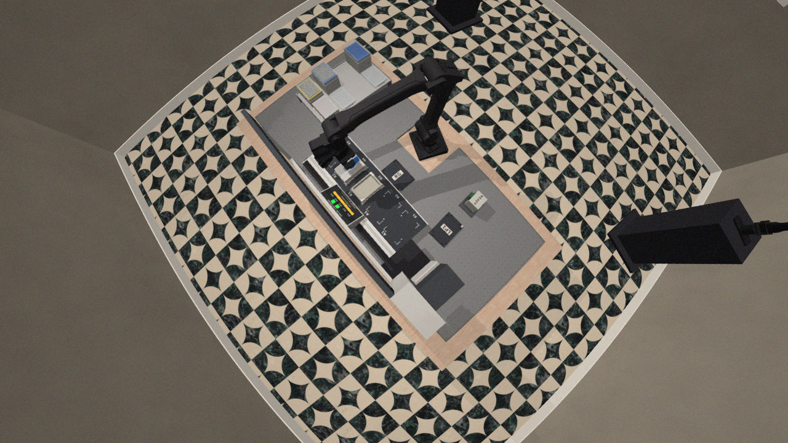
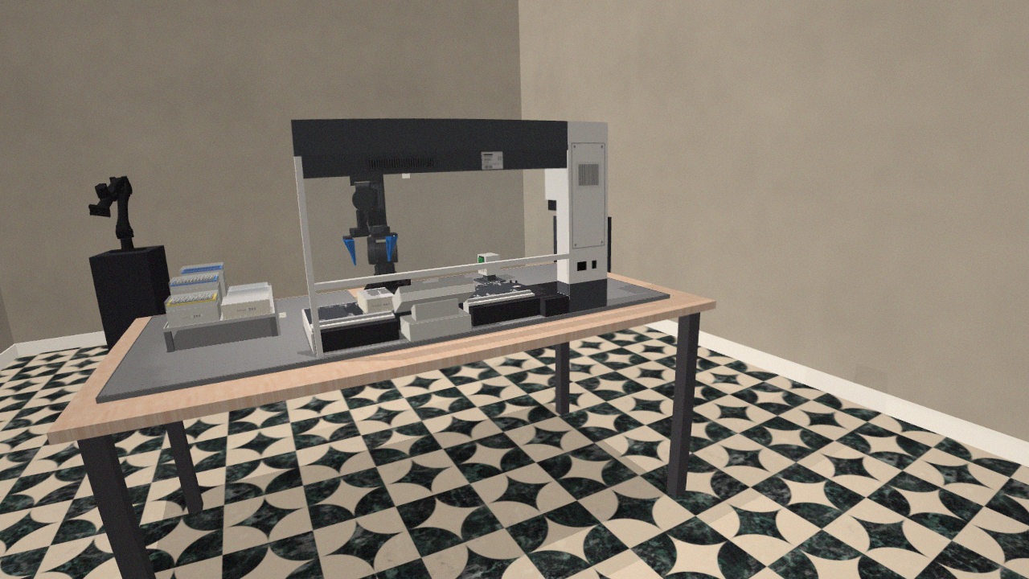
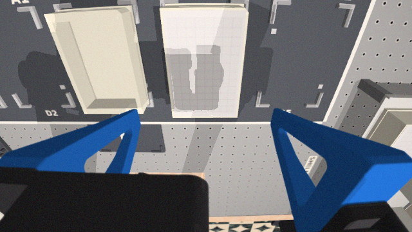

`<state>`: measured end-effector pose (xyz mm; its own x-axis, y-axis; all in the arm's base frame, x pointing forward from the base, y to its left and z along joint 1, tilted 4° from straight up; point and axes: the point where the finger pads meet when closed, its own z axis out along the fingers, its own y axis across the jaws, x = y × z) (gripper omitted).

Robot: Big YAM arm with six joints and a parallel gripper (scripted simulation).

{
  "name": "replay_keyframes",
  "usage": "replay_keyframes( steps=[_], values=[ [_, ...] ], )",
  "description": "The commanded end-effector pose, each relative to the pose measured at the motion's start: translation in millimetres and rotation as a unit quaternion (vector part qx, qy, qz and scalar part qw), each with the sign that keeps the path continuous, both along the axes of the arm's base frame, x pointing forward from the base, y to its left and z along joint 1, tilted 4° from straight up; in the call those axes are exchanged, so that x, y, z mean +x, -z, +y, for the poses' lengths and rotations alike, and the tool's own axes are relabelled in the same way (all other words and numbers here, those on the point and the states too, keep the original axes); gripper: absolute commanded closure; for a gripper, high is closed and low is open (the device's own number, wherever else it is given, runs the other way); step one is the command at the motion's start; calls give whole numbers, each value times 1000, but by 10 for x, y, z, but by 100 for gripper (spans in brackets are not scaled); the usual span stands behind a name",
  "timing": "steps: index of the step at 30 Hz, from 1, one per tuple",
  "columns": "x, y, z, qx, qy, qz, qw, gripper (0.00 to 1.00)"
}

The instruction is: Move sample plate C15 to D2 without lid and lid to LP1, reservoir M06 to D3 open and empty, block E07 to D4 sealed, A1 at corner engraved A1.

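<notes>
The gripper (image 3: 206, 122) hangs above the deck of the liquid handler (image 2: 586, 208) with its two blue fingers spread to the full width; nothing is between them.

In the wrist view two items lie on the dark deck under it. The deep-well block (image 3: 203, 59) is white with a faint grid under its smooth cover; it lies straight between grey corner brackets, and the shadow of the gripper falls on its near half; its far end is just in view below the top edge of the picture. Just beside it stands the one-well reservoir (image 3: 98, 59), cream, open, with a bare bottom — it is turned a little askew against the brackets, and one finger tip covers its near corner. The engraving "D2" (image 3: 51, 113) is readable near the reservoir's near corner; the other position marks are hidden or cut off, so I cannot tell for sure which position each item occupies.

In the top view the arm (image 1: 380, 104) covers the block only in part; the lid park LP1 (image 1: 446, 229) and the regrip nest RG (image 1: 398, 175) show bare dark pads, and the READY key (image 1: 474, 201) stands apart on its post. On the SHELF (image 1: 352, 71) several boxes stand; their labels are too small to read, so the sample plate cannot be picked out.
</notes>
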<state>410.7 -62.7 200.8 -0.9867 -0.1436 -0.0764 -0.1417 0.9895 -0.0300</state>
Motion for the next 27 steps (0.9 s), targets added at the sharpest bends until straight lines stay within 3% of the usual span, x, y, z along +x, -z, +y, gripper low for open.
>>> replay_keyframes(
  steps=[1, 4, 5, 10, 18, 21, 22, 24, 27],
  values=[
    [97, -378, -37, -6, 5, -36, 999, 0],
    [109, -414, -38, -6, 5, -38, 999, 0],
    [131, -330, -41, -4, 5, -26, 1000, 0],
    [92, -513, -32, -6, 5, -38, 999, 0],
    [82, -624, -25, -6, 5, -35, 999, 0],
    [58, -610, -21, -5, 5, -32, 999, 0],
    [-58, -437, -2, -2, 5, -9, 1000, 0],
    [64, -716, -19, -6, 5, -38, 999, 0],
    [54, -772, -16, -6, 5, -39, 999, 0]
  ],
)
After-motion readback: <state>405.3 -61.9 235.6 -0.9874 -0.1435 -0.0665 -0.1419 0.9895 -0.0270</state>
